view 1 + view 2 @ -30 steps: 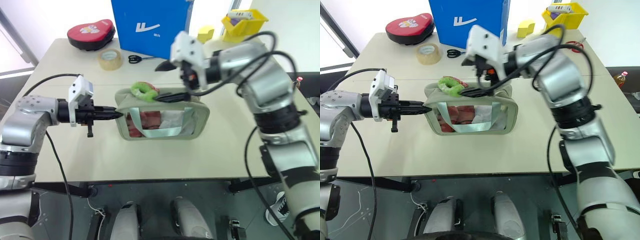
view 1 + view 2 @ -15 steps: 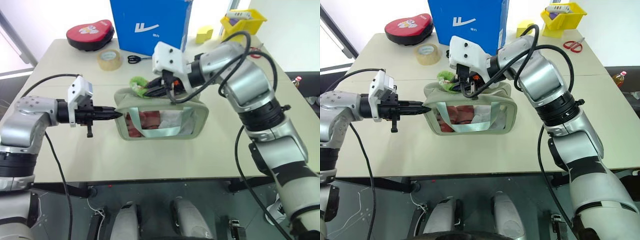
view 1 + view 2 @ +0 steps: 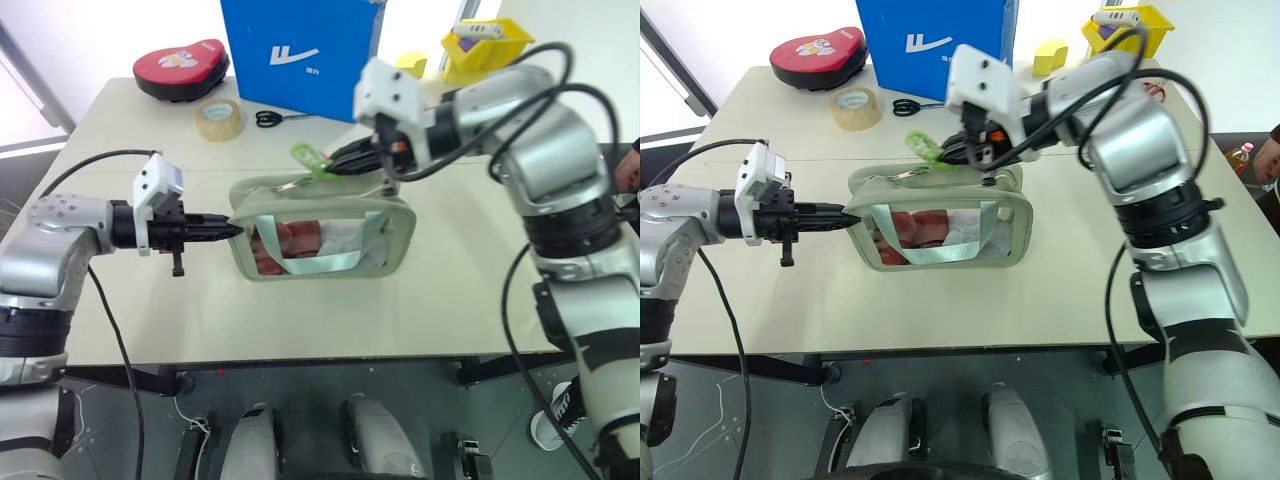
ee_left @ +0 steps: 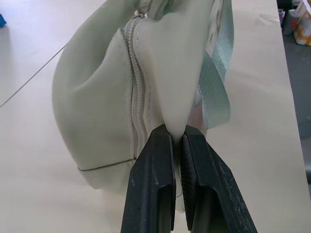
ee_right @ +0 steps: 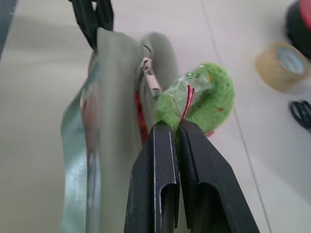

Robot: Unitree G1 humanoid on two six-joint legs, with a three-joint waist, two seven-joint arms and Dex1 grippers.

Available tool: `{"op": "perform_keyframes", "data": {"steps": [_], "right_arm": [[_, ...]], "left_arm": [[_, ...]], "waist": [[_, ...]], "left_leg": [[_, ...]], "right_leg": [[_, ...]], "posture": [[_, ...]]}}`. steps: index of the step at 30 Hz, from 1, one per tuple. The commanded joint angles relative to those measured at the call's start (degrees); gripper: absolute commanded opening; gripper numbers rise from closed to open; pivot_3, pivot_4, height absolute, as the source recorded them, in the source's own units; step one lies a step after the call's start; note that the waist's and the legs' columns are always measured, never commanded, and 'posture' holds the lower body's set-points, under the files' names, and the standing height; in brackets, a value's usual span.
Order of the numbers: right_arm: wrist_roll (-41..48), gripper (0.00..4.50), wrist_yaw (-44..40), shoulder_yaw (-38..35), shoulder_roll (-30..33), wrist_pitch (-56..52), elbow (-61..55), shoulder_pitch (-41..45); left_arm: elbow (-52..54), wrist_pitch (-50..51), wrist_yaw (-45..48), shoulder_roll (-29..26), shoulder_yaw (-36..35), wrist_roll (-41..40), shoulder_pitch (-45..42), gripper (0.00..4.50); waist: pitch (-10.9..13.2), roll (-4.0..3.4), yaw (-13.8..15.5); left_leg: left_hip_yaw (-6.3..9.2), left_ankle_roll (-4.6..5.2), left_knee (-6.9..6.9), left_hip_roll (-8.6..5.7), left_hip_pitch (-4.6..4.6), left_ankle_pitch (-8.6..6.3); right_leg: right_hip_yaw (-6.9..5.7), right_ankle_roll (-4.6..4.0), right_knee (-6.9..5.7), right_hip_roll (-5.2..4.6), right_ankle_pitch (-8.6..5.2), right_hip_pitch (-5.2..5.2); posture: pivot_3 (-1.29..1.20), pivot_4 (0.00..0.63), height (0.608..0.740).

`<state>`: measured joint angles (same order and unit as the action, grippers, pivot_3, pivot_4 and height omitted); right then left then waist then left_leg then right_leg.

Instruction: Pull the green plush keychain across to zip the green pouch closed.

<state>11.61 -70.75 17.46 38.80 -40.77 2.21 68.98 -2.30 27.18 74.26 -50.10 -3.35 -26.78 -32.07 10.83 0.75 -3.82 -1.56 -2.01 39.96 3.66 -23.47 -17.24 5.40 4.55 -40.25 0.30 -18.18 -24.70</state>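
Green plush keychain (image 3: pixel 312 160) further along green pouch (image 3: pixel 325 240).

Silver arms, black cables, black claws

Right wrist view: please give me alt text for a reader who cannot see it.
The right gripper is shut on the green plush keychain, a fuzzy lime ring hanging beside the top edge of the green pouch. The left gripper pinches the pouch's far end. A tan tape roll lies on the table beyond.
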Motion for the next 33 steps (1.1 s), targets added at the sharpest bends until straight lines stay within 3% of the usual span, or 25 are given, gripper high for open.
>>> {"op": "perform_keyframes", "data": {"steps": [1, 8, 13, 20, 25, 33], "right_arm": [[1.81, 0.06, -0.13, -5.41, 5.59, -3.61, -4.41, -1.73], [4.17, 0.06, 2.12, -11.31, 12.88, -7.92, -8.35, -7.75], [0.9, 0.06, 5.97, -14.42, 19.4, -5.65, -5.74, -13.37], [-3.51, 0.06, 9.21, -13.91, 26.73, -1.76, -7.38, -27.77], [-2.63, 0.06, 10.45, -12.85, 26.15, -2.7, -15.51, -37.85], [-1.42, 0.06, 14.95, -9.83, 18.19, -7.3, -17.99, -36.43]], "left_arm": [[0.24, 0.59, -1.22, -1.45, -1.09, 0.78, 1.72, 0.0], [1.06, 1.51, -2.97, -1.38, -2.07, -0.12, 3.24, 0.0], [1.84, 2.24, -3.61, -1.79, -2.49, -0.59, 4.09, 0.0], [2.8, 3.09, -3.87, -2.32, -2.97, -1.07, 4.81, 0.0], [3.58, 3.99, -4.58, -2.39, -3.0, -1.63, 4.8, 0.0], [4.83, 5.12, -5.86, -2.23, -3.53, -2.43, 5.06, 0.0]], "waist": [[0.0, 0.0, -0.02], [0.0, 0.0, -0.15], [0.0, 0.0, -0.06], [0.0, -0.01, -0.13], [-0.02, -0.06, -0.12], [-0.02, -0.05, -0.2]], "left_leg": [[0.0, 0.0, 0.0, 0.0, 0.0, 0.0], [-0.02, 0.01, -0.03, 0.0, 0.06, -0.01], [-0.04, 0.01, -0.03, 0.0, 0.07, -0.01], [-0.15, 0.02, -0.05, -0.01, 0.09, -0.01], [-0.13, 0.02, -0.05, 0.01, 0.11, -0.01], [-0.1, 0.02, -0.03, 0.0, 0.21, -0.01]], "right_leg": [[0.0, 0.0, 0.0, 0.0, 0.0, 0.0], [0.04, 0.0, 0.0, 0.04, 0.0, 0.02], [0.06, 0.0, 0.01, 0.04, 0.0, 0.03], [0.09, 0.0, 0.05, 0.09, -0.01, 0.06], [0.13, 0.0, 0.05, 0.11, -0.01, 0.07], [0.16, 0.0, 0.04, 0.14, -0.01, 0.17]], "posture": [[0.0, 0.15, 0.737], [0.0, 0.15, 0.737], [0.0, 0.15, 0.737], [0.0, 0.15, 0.737], [0.0, 0.15, 0.737], [0.0, 0.15, 0.737]]}}
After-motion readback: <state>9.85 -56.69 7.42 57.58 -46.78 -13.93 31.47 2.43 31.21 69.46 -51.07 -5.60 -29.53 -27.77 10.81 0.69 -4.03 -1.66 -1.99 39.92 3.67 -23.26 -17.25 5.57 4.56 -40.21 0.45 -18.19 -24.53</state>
